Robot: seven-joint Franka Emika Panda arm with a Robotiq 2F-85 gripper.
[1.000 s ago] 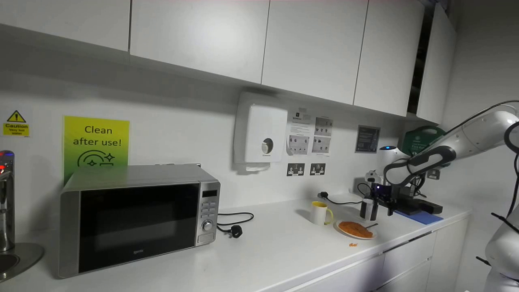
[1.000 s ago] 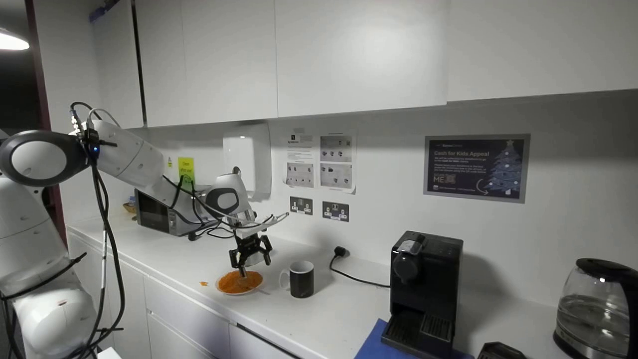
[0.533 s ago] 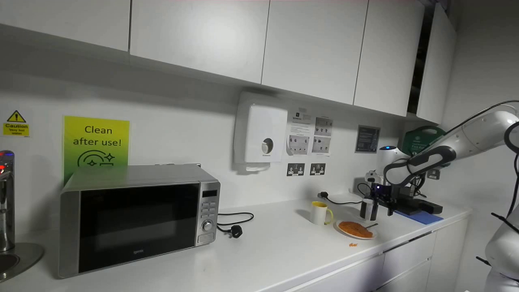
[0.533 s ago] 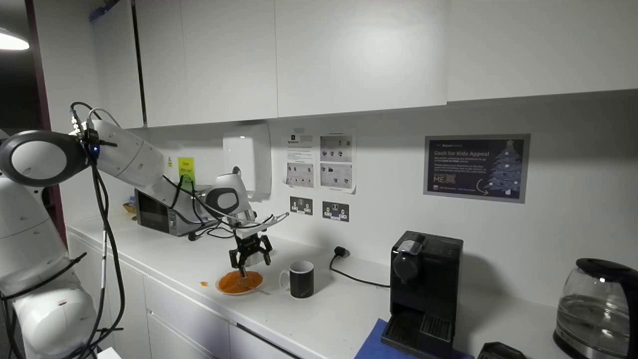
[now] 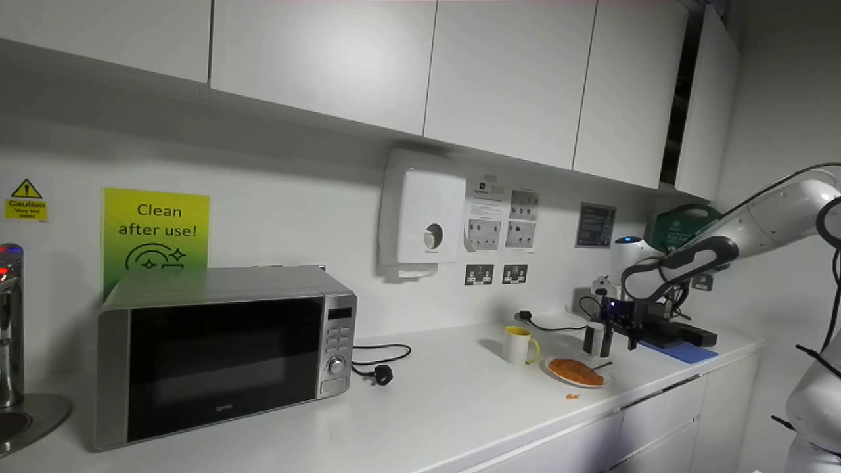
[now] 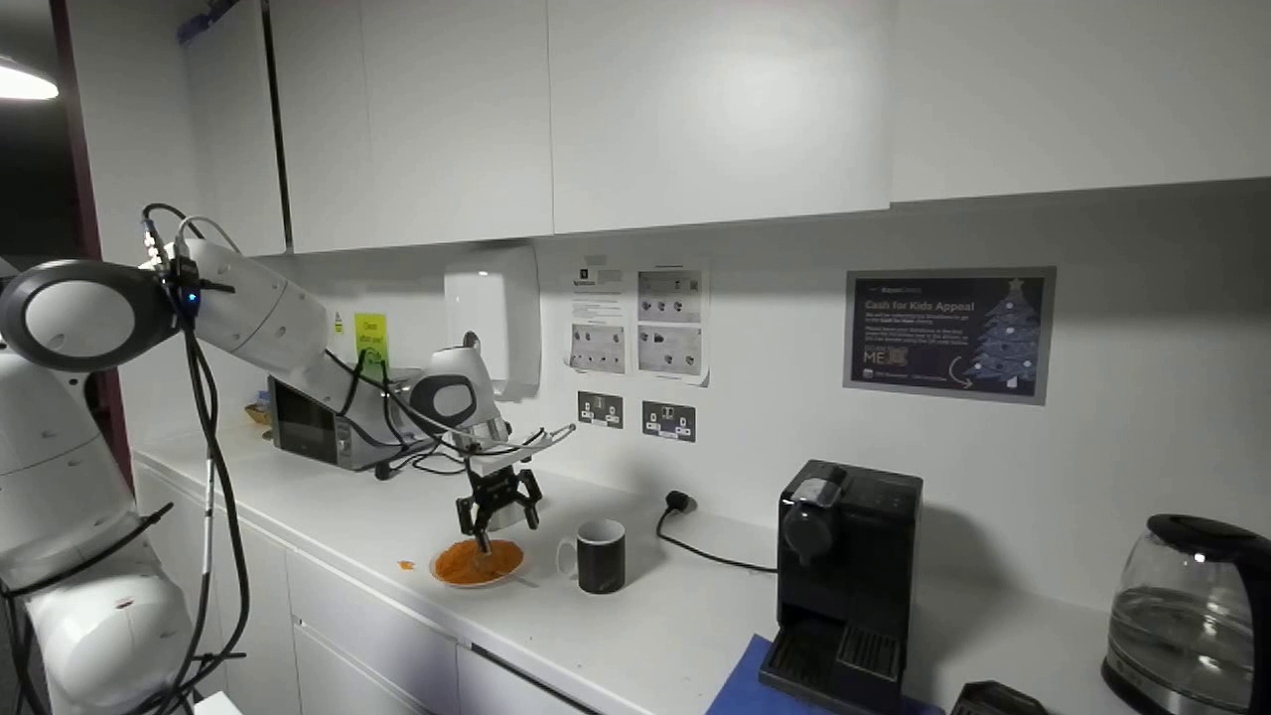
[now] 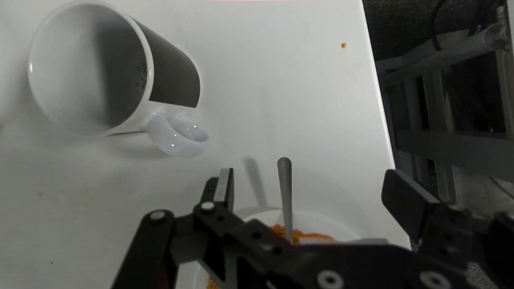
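My gripper (image 7: 309,182) stands open above a white plate (image 7: 321,222) of orange food (image 6: 462,563). Between its spread fingers, lower down, a metal utensil handle (image 7: 285,180) slants up from the food; neither finger appears to touch it. The utensil's other end is hidden behind the gripper in the wrist view. A mug with a dark panel (image 7: 176,70) and white handle stands beside the plate, at upper left in the wrist view. It also shows in both exterior views, as a dark mug (image 6: 602,558). A white mug with yellow inside (image 5: 517,345) is on the plate's other side.
A microwave (image 5: 227,361) stands along the counter. A black coffee machine (image 6: 844,586) on a blue mat (image 6: 750,685) and a glass kettle (image 6: 1192,616) occupy the other end. Spilled orange bits (image 5: 572,397) lie near the counter's front edge (image 7: 379,92). Cupboards (image 6: 715,109) hang overhead.
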